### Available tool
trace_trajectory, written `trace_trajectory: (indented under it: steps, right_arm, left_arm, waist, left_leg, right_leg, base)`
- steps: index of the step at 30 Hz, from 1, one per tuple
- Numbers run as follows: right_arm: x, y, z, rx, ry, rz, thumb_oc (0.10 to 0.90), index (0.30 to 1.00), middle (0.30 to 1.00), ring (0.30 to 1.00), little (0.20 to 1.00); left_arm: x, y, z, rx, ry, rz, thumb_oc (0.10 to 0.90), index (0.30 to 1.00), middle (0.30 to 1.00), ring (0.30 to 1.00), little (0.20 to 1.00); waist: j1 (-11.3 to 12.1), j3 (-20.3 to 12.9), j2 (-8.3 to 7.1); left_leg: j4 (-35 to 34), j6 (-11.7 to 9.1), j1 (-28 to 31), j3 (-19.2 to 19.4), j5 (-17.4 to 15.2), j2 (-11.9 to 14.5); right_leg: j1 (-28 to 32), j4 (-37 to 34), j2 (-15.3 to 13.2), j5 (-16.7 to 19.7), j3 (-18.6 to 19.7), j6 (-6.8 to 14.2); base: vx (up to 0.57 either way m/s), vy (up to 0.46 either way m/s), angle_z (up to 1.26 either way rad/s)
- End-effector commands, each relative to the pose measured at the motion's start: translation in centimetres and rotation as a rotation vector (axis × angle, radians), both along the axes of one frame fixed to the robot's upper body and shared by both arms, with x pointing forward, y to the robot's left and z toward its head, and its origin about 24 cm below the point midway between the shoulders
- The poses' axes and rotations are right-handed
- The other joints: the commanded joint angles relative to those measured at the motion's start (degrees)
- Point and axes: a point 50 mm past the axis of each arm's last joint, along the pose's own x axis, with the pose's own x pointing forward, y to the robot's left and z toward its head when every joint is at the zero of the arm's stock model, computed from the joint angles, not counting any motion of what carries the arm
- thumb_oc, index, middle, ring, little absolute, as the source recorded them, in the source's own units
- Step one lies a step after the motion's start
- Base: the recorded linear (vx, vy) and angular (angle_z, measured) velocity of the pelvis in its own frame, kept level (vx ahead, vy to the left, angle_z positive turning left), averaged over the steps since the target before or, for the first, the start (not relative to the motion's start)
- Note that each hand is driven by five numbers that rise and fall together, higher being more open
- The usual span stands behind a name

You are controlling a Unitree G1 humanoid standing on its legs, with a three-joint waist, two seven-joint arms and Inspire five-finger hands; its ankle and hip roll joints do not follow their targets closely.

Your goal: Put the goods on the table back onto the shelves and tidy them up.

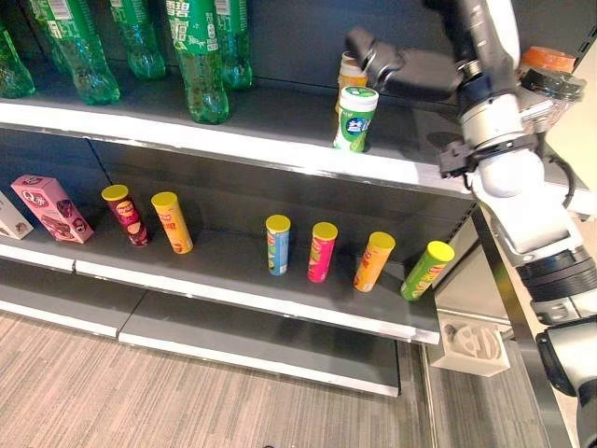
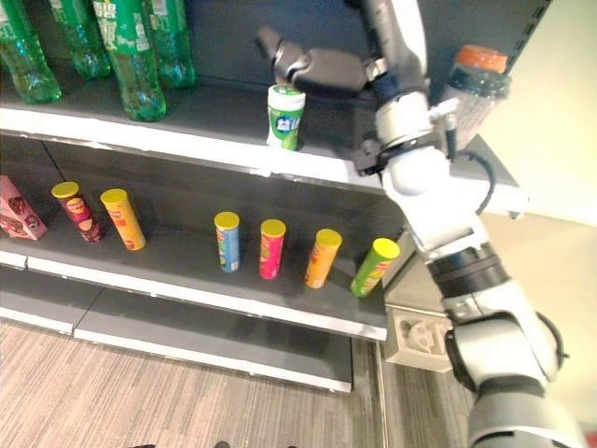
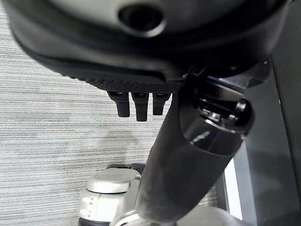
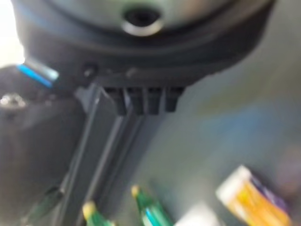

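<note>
Dark store shelves (image 1: 233, 140) filled the left eye view, right hand (image 1: 410, 70) at upper right, fingers relaxed and spread just above a green-and-white jar (image 1: 354, 119) standing upright on the upper shelf, right wrist view showed short straight fingertips (image 4: 141, 101), left wrist view showed the left hand (image 3: 136, 101) straight-fingered over grey floor (image 3: 47, 141).

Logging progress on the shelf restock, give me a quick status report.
Right hand open above the upper shelf, over the green-and-white canister. Canister upright, not held. Left hand hanging idle. Nothing in the way.
</note>
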Motion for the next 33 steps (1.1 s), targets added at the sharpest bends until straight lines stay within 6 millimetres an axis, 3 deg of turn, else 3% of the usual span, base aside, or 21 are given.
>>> trace_trajectory:
  steps: [1,6,11,13,15,16,20,27,33]
  right_arm:
    - [-5.0,-1.3,6.5,0.075,-0.385,0.007,0.8,0.9,0.9,0.9,0.9]
    - [-5.0,-1.4,6.5,0.076,-0.385,0.005,0.8,0.9,0.9,0.9,0.9]
    - [-7.7,-2.7,6.7,0.076,-0.489,-0.018,0.8,0.9,0.9,0.9,0.9]
    - [-7.8,-2.9,6.6,0.079,-0.487,-0.021,0.8,0.9,0.9,0.9,0.9]
    - [-9.2,-3.6,6.4,0.083,-0.513,0.006,0.8,0.9,0.9,0.9,0.9]
    - [-10.7,-4.3,6.1,0.086,-0.524,0.069,0.8,0.9,0.9,0.9,0.9]
    - [-11.0,-4.6,5.9,0.089,-0.518,0.079,0.8,0.9,0.9,0.9,0.9]
    - [-12.4,-9.3,4.6,0.072,-0.465,-0.149,0.8,0.9,0.9,0.9,0.9]
    - [-13.6,-11.0,4.4,0.117,-0.512,-0.238,0.8,0.9,0.9,0.9,0.9]
  left_arm:
    - [1.2,0.8,0.3,0.046,-0.016,-0.043,0.8,0.9,0.9,0.9,0.9]
    - [1.2,0.8,0.3,0.047,-0.016,-0.044,0.8,0.9,0.9,0.9,0.9]
    - [1.2,0.7,0.2,0.044,-0.018,-0.033,0.8,0.9,0.9,0.9,0.9]
    - [1.1,0.8,0.3,0.048,-0.017,-0.036,0.8,0.9,0.9,0.9,0.9]
    - [0.9,0.7,0.2,0.038,-0.013,-0.037,0.8,0.9,0.9,0.9,0.9]
    - [1.4,0.5,0.4,0.02,-0.038,-0.053,0.8,0.9,0.9,0.9,0.9]
    - [1.5,0.6,0.4,0.019,-0.043,-0.059,0.8,0.9,0.9,0.9,0.9]
    - [3.4,1.0,1.3,0.013,-0.126,-0.109,0.8,0.9,0.9,0.9,0.9]
    - [3.7,1.4,1.6,0.031,-0.137,-0.147,0.8,0.9,0.9,0.9,0.9]
  waist:
    - [0.84,-2.2,-1.39]
    - [0.91,-2.22,-1.46]
    - [-0.32,-2.3,-1.07]
    - [-0.06,-2.41,-1.24]
    - [-1.14,-2.4,-0.96]
    - [-2.95,-2.12,-0.85]
    - [-2.87,-2.46,-1.0]
    - [-7.06,-1.71,-1.28]
    - [-8.37,-1.25,-1.28]
  left_leg:
    - [0.2,-0.92,0.91,3.13,-6.98,1.69]
    - [0.2,-0.92,0.92,3.14,-6.98,1.69]
    - [0.2,-0.94,0.84,3.84,-7.22,1.82]
    - [0.2,-0.94,0.81,3.92,-7.23,1.84]
    - [0.2,-0.88,0.82,4.69,-7.48,1.99]
    - [0.2,-0.69,0.32,6.08,-7.03,1.93]
    - [0.2,-0.66,0.39,6.68,-7.74,2.11]
    - [0.2,1.27,-0.16,11.77,-8.25,0.93]
    - [0.2,2.23,0.31,13.1,-9.55,0.16]
  right_leg:
    - [3.57,0.75,-3.22,-5.14,-2.02,4.7]
    - [3.57,0.75,-3.23,-5.14,-2.0,4.7]
    - [3.13,0.75,-3.19,-4.96,-1.64,4.92]
    - [3.06,0.75,-3.17,-4.94,-1.56,4.91]
    - [2.53,0.75,-3.15,-4.68,-1.09,5.1]
    - [0.96,0.75,-3.17,-3.54,0.23,5.47]
    - [0.65,0.75,-2.97,-3.84,1.0,5.58]
    - [-3.89,0.75,-3.23,-0.18,8.28,7.15]
    - [-4.9,1.09,-3.6,0.49,10.64,8.06]
  base:
    - [0.0,0.0,0.0]
    - [0.0,0.001,-0.06]
    - [0.0,0.002,-0.01]
    - [0.0,0.006,-0.16]
    - [-0.02,0.048,-0.16]
    - [-0.05,0.074,-0.12]
    - [0.0,0.033,-0.67]
    - [-0.04,0.131,-0.48]
    - [0.0,0.08,-0.42]
